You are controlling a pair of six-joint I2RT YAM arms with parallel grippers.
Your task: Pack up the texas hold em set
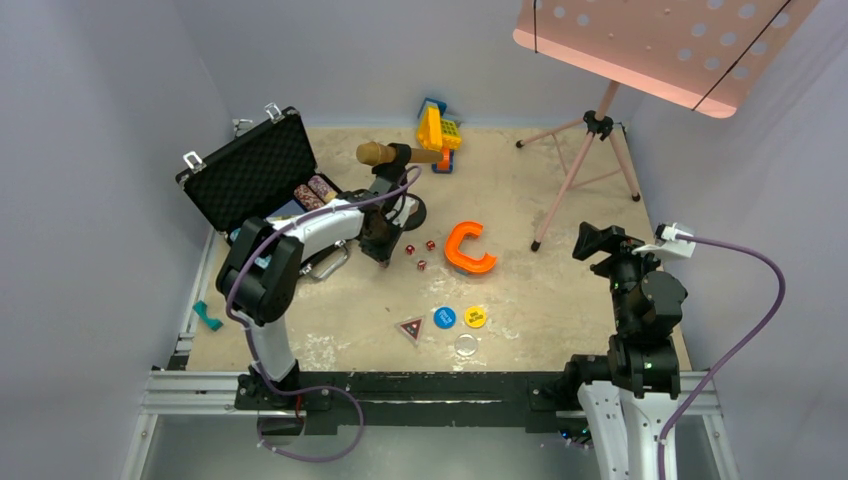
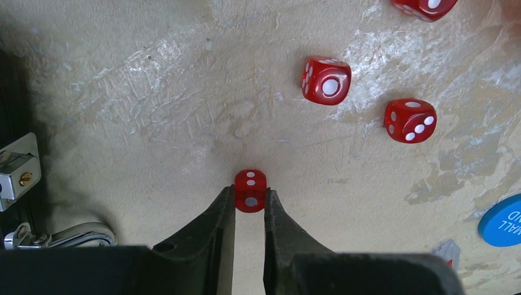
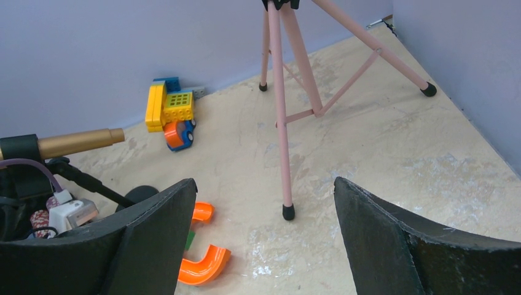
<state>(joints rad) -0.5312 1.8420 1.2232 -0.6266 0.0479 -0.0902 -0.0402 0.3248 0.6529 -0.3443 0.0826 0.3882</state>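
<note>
While the left gripper [image 2: 250, 204] clamps one red die [image 2: 250, 187], two-pip face toward its camera, just beside the open, diagonally lying black case [image 1: 255, 170], the right gripper [image 3: 264, 184] gapes empty.

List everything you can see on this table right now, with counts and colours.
Case: one, black, open, far left.
Chip rows: two, reddish, in the case.
Dice: four, red; three loose mid-table, one gripped.
Blue button, yellow button, triangular button: one each, near centre.
Clear disc: one, beside the buttons.
C-shaped piece: one, orange, centre.
Toy: one, yellow, far wall.
Music stand: one, pink, far right.
Gold tube on black stand: one, far centre.
Teal piece: one, left edge.
Left gripper: shut on one die.
Right gripper: open.
</note>
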